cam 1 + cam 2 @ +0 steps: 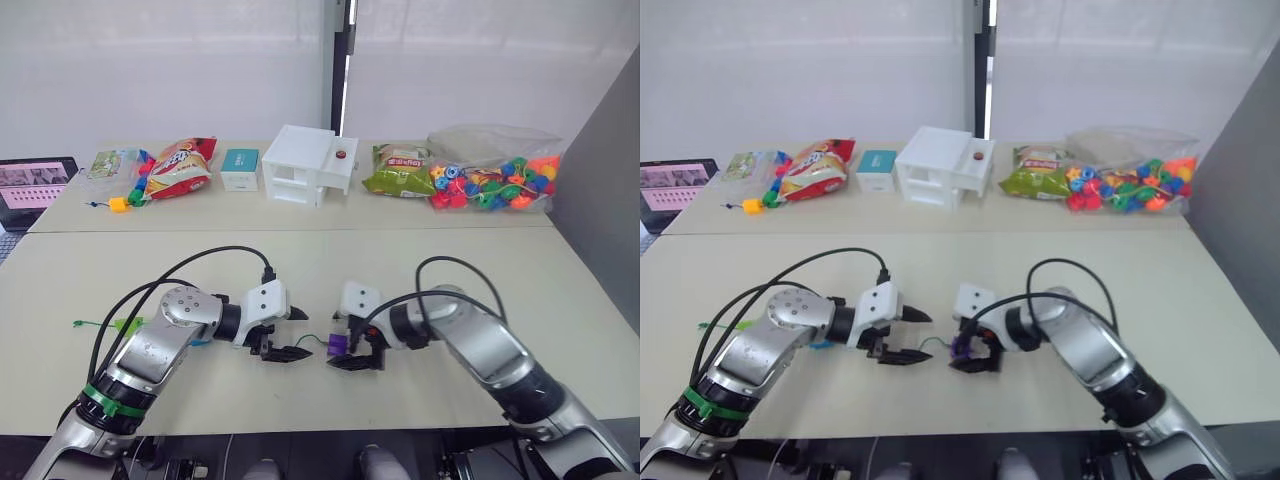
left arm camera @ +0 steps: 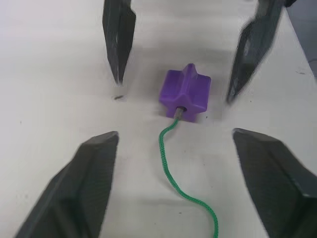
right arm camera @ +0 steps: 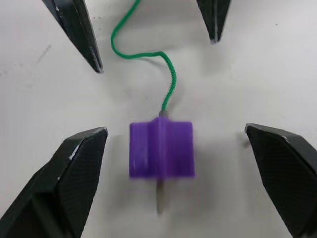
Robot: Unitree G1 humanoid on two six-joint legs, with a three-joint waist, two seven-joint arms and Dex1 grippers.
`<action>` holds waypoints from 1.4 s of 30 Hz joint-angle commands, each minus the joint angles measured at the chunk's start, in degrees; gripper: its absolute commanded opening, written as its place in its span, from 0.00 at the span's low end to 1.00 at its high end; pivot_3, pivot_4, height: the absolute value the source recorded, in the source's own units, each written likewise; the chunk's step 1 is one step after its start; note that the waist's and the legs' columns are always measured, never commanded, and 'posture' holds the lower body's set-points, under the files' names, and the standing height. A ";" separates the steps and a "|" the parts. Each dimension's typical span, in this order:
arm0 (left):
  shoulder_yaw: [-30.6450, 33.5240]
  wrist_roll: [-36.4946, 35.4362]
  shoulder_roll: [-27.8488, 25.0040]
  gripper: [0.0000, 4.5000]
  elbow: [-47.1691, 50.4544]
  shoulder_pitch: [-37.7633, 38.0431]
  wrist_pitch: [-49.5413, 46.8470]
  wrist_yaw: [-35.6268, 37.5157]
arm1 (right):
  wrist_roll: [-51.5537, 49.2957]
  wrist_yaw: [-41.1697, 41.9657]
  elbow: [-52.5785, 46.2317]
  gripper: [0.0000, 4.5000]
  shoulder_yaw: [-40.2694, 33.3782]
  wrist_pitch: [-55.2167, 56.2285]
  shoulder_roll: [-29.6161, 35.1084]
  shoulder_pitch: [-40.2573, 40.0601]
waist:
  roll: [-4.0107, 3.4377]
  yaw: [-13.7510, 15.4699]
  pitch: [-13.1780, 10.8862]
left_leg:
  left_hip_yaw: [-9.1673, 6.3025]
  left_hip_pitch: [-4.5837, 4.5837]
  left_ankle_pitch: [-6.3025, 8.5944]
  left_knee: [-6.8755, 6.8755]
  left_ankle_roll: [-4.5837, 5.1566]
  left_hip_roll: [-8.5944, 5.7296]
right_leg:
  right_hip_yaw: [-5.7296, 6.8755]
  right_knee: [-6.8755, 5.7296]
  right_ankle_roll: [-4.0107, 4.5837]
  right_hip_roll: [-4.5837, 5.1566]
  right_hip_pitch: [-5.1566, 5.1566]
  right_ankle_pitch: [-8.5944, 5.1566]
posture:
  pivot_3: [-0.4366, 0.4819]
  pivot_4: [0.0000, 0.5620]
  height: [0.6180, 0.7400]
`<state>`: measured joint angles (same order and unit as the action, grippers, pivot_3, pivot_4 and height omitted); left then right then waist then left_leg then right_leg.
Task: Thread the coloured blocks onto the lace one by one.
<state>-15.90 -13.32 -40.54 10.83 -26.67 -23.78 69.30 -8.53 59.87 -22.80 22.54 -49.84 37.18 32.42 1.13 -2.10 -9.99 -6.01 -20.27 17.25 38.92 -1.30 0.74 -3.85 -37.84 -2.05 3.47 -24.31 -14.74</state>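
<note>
- The small purple star-shaped plastic block (image 3: 161, 149) is lying on the pale tabletop (image 1: 320, 270) between the two grippers, with the thin green lace (image 2: 173, 168) already passed through its hole.
- The lace's stiff dark tip (image 3: 159, 201) is poking out of the block's face nearer the right wrist — the green cord is trailing out toward the left gripper (image 1: 290, 335).
- The right gripper (image 1: 360, 350) is being held spread wide, the block lying between its fingers, nothing gripped.
- The left gripper is likewise released and empty, just beside the cord.
- The tip is judged nearer the right arm — a pull along the block's hole axis seems called for.
</note>
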 commanded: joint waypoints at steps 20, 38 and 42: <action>-10.20 10.92 11.03 0.36 -13.02 -8.16 12.97 0.71 | -2.12 -5.73 -6.13 1.00 -2.26 3.54 6.99 -7.90 | 0.02 -0.17 -0.01 | 0.03 -0.03 0.00 0.04 0.01 0.00 | -0.01 0.13 0.00 -0.03 0.05 0.00 | 0.48 0.27 1.00; -10.56 11.79 11.03 0.30 -12.70 -8.19 13.30 1.77 | 3.04 -5.51 1.58 0.21 3.84 11.12 4.17 -5.44 | 0.02 -0.26 0.00 | 0.03 0.01 0.00 0.05 0.01 0.00 | -0.01 0.11 0.00 -0.03 0.07 0.00 | 0.48 0.27 1.00; -10.43 11.87 10.99 0.30 -12.26 -8.06 13.07 1.84 | 3.30 -5.25 1.68 0.00 3.95 11.39 4.19 -5.41 | 0.01 -0.25 0.00 | 0.03 0.01 0.00 0.05 0.01 0.00 | -0.01 0.10 0.00 -0.03 0.07 0.00 | 0.48 0.27 1.00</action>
<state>-26.43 -1.55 -29.64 -3.19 -33.90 -11.27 70.75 -6.59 54.94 -21.24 26.63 -38.88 41.15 26.41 1.15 -2.36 -9.99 -5.98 -20.26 17.24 38.98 -1.28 0.74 -3.86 -37.74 -2.06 3.44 -24.23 -14.75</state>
